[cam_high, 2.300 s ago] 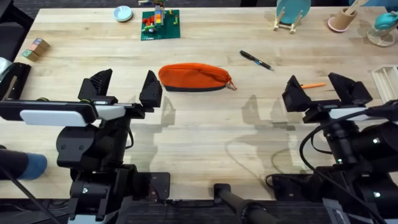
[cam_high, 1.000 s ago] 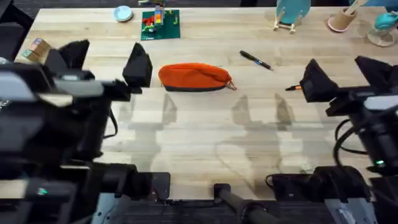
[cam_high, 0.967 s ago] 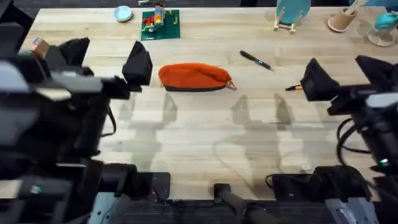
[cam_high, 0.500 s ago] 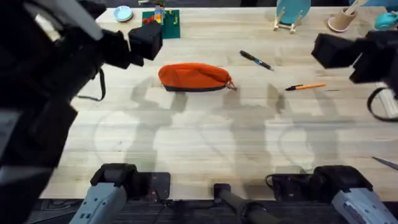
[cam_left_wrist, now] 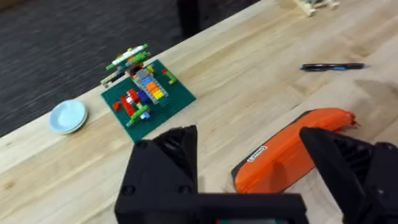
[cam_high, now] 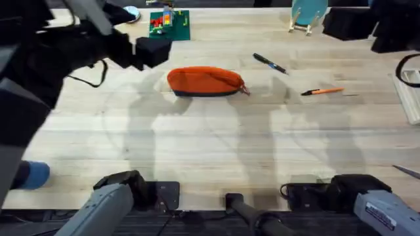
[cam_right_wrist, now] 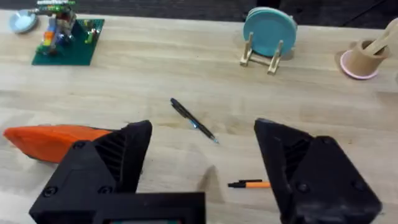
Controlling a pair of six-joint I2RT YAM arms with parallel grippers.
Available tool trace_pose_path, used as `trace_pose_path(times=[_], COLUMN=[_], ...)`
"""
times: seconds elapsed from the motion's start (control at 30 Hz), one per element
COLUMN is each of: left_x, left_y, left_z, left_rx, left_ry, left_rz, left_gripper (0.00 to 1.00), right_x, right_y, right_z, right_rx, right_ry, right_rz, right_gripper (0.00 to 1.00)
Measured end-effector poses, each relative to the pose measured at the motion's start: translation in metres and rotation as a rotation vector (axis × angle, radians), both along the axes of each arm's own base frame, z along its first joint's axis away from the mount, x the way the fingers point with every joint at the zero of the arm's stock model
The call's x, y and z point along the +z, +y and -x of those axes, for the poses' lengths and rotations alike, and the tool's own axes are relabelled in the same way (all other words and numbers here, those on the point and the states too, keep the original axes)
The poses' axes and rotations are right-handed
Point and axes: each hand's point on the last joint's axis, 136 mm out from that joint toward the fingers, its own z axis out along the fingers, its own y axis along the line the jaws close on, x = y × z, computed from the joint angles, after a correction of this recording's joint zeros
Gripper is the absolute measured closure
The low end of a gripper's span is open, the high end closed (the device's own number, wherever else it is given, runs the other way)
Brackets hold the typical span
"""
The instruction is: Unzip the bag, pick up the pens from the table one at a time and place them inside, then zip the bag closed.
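Both arms have risen since the earlier frames and now loom large and dark under the overhead camera; bag and pens lie where they lay.

Left gripper (cam_left_wrist: 249,171): fingers spread apart, empty, held up beyond the bag's left end.
Right gripper (cam_right_wrist: 202,168): fingers spread apart, empty, raised beyond the two pens.
Bag (cam_high: 205,81): orange pouch, dark bottom band, lying flat mid-table; zipper appears closed, pull tab at its right end.
Black pen (cam_high: 270,63): beyond and right of the bag, well apart from it.
Orange pen (cam_high: 322,92): right of the bag, apart.
Table (cam_high: 216,151): light planks.

Step in hand: approach for unzipping; nothing yet opened. Next move likely calls for one gripper pinning the pouch while the other nips the small tab.
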Motion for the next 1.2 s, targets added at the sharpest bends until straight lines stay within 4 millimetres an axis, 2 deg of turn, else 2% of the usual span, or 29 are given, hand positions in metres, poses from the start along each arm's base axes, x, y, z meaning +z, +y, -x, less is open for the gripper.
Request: trace_pose_path(times=[0.23,0.47,0.83,1.2], left_x=[0.006,0.010,-0.020,-0.019], left_y=[0.015,0.018,0.018,0.017], left_z=[0.007,0.012,0.002,0.002], left_rx=[-0.134,-0.233,-0.291,-0.304], left_ry=[-0.072,-0.127,-0.045,-0.057], left_rz=[0.064,0.113,0.229,0.224], left_gripper=[0.010,0.010,0.008,0.008], right_x=[-0.004,-0.004,-0.004,-0.004], right_y=[0.002,0.002,0.002,0.002], right_z=[-0.001,-0.001,-0.001,-0.001], right_rx=[0.009,0.012,0.012,0.012], right_ry=[0.014,0.014,0.014,0.014], right_rz=[-0.005,-0.006,-0.007,-0.006], right_gripper=[0.005,0.005,0.005,0.005])
